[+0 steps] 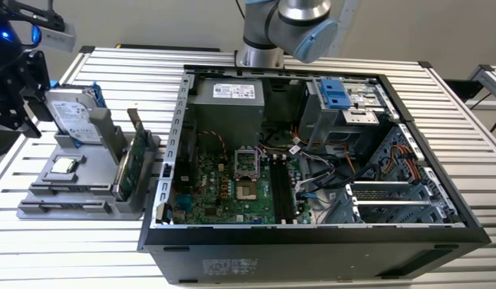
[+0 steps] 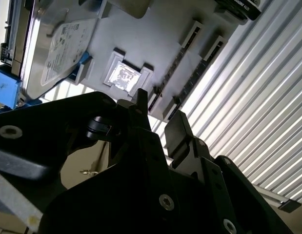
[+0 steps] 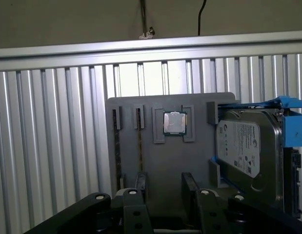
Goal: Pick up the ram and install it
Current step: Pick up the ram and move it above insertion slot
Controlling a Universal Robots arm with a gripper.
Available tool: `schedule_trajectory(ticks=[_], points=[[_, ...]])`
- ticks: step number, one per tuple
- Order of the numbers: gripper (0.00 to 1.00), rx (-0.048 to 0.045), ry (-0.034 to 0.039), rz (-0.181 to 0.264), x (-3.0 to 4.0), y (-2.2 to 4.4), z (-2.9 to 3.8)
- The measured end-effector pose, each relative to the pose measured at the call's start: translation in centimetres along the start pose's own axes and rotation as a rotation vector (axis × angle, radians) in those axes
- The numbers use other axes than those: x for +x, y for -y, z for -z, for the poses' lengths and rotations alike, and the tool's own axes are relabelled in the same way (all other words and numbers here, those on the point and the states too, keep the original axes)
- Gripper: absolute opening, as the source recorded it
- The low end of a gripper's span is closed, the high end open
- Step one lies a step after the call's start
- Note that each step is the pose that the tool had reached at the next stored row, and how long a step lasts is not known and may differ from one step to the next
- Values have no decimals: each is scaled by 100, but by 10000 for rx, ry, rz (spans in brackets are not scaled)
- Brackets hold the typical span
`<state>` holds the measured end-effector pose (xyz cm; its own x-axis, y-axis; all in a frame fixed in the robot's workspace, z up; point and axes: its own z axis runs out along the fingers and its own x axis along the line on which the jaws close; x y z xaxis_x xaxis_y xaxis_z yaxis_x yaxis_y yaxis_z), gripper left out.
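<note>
Ram [image 3: 116,156], first wrist view: a thin dark line standing on edge in the outer narrow slot of the grey tray [image 3: 165,161]. Another thin stick [image 3: 138,146] sits in the neighbouring slot, just beside it. The processor chip [image 3: 174,123] and hard drive [image 3: 241,156] lie further along. The fingers [image 3: 140,181] are spread wide with nothing between them. Their gap lines up nearer the chip than the ram.

Second wrist view: the fingers [image 2: 176,127] hang apart and empty above the tray [image 2: 141,39], clear of both slots.

Exterior view: the arm's black head [image 1: 19,90] hovers over the tray [image 1: 47,208] on the slatted surface [image 1: 71,253], at the exterior view's left of the open computer case [image 1: 312,260]. I cannot tell the ram from the neighbouring stick [image 1: 126,171] here.

Risks, as I judge them:
- With this offset, a descent could straddle the neighbouring stick or knock it.
- The stick is thin, so an off-centre pinch could tilt or jam it in its slot.
- The cables crowding the case near the memory slots [image 1: 282,186] could snag a carried stick.
</note>
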<state>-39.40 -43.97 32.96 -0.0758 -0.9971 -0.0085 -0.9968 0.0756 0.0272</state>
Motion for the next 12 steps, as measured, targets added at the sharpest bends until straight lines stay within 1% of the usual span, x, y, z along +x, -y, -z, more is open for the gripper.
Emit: schedule_trajectory(ticks=[6,12], points=[[100,-1,-3,0,1,1,-34],[100,12,-2,1,1,2,-82]])
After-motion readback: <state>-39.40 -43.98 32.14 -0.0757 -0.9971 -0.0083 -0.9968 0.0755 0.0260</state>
